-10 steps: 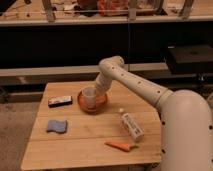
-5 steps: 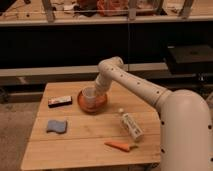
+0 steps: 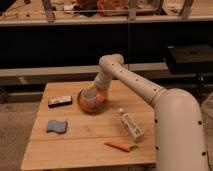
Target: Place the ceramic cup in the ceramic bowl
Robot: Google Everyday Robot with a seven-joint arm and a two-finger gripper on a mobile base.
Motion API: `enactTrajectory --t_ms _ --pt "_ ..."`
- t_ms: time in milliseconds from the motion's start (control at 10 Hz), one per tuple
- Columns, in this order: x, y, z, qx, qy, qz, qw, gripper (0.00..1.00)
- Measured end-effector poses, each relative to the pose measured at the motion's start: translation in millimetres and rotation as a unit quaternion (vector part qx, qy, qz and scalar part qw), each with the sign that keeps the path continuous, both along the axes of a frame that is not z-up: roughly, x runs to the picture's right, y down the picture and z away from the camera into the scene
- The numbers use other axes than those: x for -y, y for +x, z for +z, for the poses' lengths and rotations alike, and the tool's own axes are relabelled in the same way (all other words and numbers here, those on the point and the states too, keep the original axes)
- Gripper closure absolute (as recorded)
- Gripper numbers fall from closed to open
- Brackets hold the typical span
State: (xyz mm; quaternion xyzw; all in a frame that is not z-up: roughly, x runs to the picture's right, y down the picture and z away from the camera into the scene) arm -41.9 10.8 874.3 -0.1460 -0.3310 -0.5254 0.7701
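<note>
On the wooden surface (image 3: 75, 145) you see a dark bar (image 3: 59, 101), a blue sponge (image 3: 56, 126), a lying bottle (image 3: 131, 125) and a carrot (image 3: 120, 146).

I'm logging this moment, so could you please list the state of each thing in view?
ceramic cup: upright, inside the bowl
ceramic bowl: upright on the table, holding the cup
gripper: down at the cup, above the bowl
bottle: lying on its side
carrot: lying flat
sponge: lying flat
bar: lying flat

Pale ceramic cup (image 3: 90, 96) inside orange ceramic bowl (image 3: 85, 105), claw (image 3: 94, 91) above
</note>
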Motion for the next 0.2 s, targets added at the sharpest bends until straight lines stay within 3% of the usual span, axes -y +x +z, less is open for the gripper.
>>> enactTrajectory --t_ms 200 --pt "18.2 5.0 -9.6 0.023 0.003 0.021 0.9995 0.2"
